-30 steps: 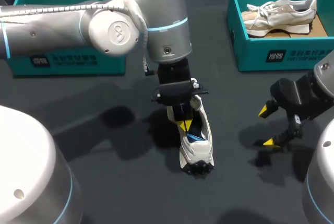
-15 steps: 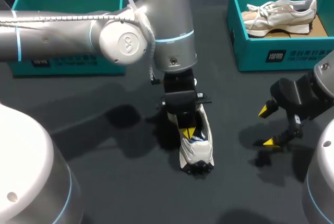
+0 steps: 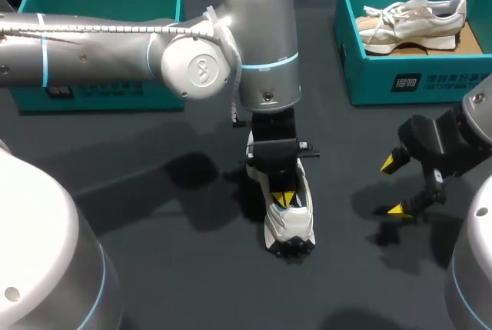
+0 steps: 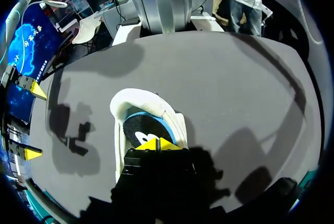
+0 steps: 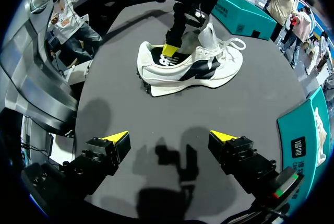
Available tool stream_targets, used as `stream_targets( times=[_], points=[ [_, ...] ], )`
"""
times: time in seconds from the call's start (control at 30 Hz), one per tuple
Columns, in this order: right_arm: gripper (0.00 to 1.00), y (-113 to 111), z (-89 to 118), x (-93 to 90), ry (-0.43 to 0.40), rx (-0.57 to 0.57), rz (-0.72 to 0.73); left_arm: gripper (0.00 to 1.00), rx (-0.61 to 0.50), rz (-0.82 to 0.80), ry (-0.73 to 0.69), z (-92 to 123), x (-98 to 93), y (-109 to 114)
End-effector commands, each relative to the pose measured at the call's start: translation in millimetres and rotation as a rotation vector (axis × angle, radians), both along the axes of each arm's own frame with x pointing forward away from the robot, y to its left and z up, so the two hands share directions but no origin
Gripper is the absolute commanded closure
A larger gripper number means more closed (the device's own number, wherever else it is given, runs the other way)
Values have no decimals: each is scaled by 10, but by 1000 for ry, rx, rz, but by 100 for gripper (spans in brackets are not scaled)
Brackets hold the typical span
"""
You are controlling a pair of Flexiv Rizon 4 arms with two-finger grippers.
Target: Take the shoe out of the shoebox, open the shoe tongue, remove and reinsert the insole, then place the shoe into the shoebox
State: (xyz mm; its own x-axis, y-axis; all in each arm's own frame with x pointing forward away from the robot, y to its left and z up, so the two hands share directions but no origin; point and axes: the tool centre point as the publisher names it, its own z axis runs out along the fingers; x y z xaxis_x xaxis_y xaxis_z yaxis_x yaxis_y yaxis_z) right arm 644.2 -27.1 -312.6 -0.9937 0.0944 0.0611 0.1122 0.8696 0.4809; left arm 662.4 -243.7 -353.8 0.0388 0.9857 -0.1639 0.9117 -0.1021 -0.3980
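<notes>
Shoe (image 3: 289,226) on surface (image 3: 192,284): left jaws inside, tips together at insole (image 4: 136,129). Right jaws wide apart, empty.

My left gripper (image 4: 159,143) sits down in the mouth of the white shoe (image 4: 119,122), its two yellow tips drawn together over the blue insole (image 4: 142,127). The shoe rests on the dark table (image 4: 235,78). Well off to one side of the shoe, my right gripper (image 4: 34,121) hangs with its fingers spread wide
</notes>
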Motion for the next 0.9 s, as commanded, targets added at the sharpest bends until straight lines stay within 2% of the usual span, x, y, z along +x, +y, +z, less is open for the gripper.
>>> stream_targets(
  times=[0.03,0.23,0.67,0.8,0.9],
  points=[
    [0,4,-1,-16,-2,-2,-2,100,12,-6,-40,150,-36,23],
    [0,4,-1,-16,-2,-2,-2,100,74,-27,-67,99,-28,7],
    [0,4,-1,-16,-2,-2,-2,100,174,-4,-60,-334,5,17],
    [0,4,-1,-16,-2,-2,-2,100,176,-1,-56,-341,18,4],
    [0,4,-1,-16,-2,-2,-2,100,153,-1,-76,-212,30,-11]
  ],
)
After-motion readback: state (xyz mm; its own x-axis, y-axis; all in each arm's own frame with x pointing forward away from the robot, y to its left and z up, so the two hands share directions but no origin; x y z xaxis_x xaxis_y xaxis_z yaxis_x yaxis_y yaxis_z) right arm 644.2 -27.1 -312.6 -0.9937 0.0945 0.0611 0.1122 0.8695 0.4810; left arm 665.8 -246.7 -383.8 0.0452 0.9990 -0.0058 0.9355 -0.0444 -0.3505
